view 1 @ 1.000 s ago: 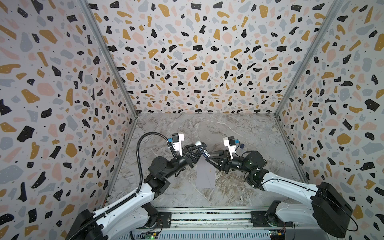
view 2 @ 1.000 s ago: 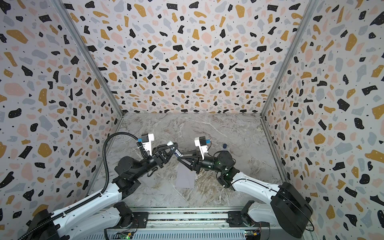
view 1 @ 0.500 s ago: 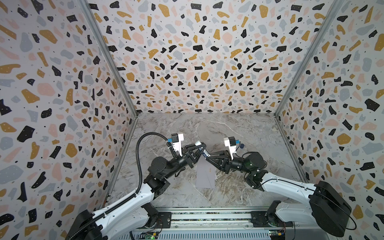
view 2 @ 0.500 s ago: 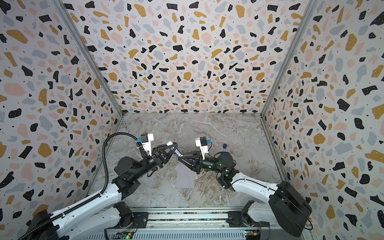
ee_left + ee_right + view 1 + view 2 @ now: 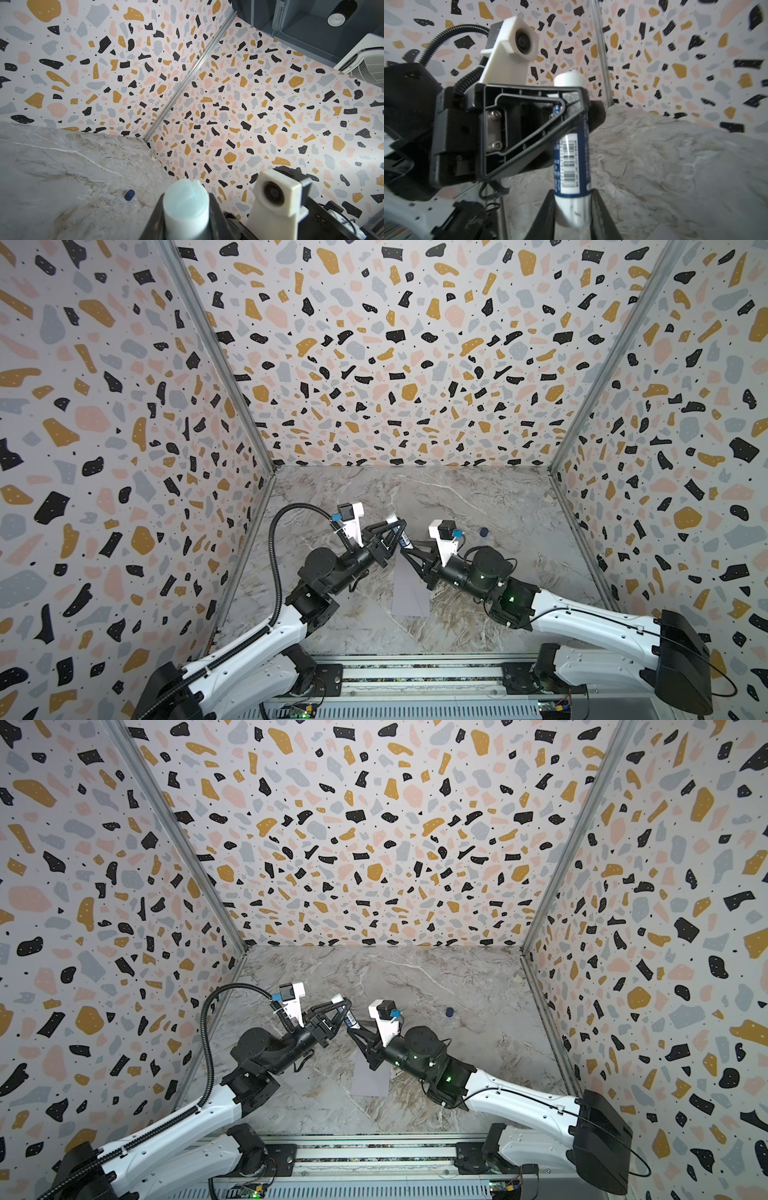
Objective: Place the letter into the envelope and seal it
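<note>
The pale lavender envelope lies flat on the marble floor, below both grippers in both top views. The letter is out of view. Above the envelope, a glue stick with a blue barcode label is held in the air between the two arms. My left gripper is shut on its upper part; the bare pale glue tip points up. My right gripper is shut on its white base.
The glue stick's dark blue cap lies on the floor to the right of the grippers. Terrazzo-patterned walls close in the left, back and right sides. A metal rail runs along the front edge.
My right gripper's jaws have closed onto the base of the glue stick, and that arm has edged slightly toward the left arm. The left gripper has kept its grip.
</note>
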{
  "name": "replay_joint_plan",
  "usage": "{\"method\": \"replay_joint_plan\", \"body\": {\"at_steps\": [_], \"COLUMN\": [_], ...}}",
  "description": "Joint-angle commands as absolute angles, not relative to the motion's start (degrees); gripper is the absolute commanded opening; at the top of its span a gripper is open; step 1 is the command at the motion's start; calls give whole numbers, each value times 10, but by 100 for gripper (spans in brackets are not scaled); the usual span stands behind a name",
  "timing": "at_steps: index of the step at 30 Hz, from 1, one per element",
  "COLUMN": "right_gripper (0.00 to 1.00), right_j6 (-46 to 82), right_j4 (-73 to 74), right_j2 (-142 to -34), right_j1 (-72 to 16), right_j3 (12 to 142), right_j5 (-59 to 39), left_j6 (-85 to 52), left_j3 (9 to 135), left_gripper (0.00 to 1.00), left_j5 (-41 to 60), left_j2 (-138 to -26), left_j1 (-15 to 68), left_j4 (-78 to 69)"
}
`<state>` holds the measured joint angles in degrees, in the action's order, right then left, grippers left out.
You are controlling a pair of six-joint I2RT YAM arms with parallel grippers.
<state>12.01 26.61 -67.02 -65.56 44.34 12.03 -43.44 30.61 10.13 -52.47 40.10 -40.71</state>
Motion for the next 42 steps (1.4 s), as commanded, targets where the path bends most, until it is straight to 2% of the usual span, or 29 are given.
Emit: {"method": "replay_joint_plan", "body": {"at_steps": [1,5,8,11,14,16,17,19,21,23,27,30,34,39,42], "right_gripper": [0,0,0,0,0,3,8,20,41,57,74,75,75,70,59], "right_j6": [-35,-190,-324,-393,-354,-289,-245,-165,-90,-29,86,156,230,274,292], "right_j4": [248,319,425,493,461,398,359,298,258,252,293,341,396,424,447], "right_j2": [-709,-784,-839,-872,-866,-844,-826,-785,-735,-694,-632,-611,-609,-638,-654], "right_j1": [-708,-757,-779,-790,-793,-792,-788,-774,-745,-708,-621,-562,-509,-487,-486], "right_j3": [519,548,550,548,549,547,547,538,518,489,423,383,357,364,367], "right_j5": [376,541,616,637,620,577,541,457,327,209,-3,-135,-259,-332,-341], "left_j6": [-416,-417,-417,-417,-417,-417,-416,-417,-419,-422,-427,-427,-427,-429,-432], "left_j3": [310,309,308,308,308,308,308,309,310,310,315,317,318,317,318], "left_gripper": [0,0,0,0,0,0,0,0,0,0,0,0,0,0,0], "left_j5": [130,129,128,127,127,127,126,126,126,123,122,126,129,130,133], "left_j2": [-537,-537,-537,-537,-535,-532,-530,-525,-519,-512,-503,-497,-492,-492,-492], "left_j1": [409,409,409,409,410,410,409,410,409,409,409,409,409,409,410], "left_j4": [-379,-378,-377,-376,-376,-376,-375,-375,-377,-381,-384,-386,-388,-392,-393]}}
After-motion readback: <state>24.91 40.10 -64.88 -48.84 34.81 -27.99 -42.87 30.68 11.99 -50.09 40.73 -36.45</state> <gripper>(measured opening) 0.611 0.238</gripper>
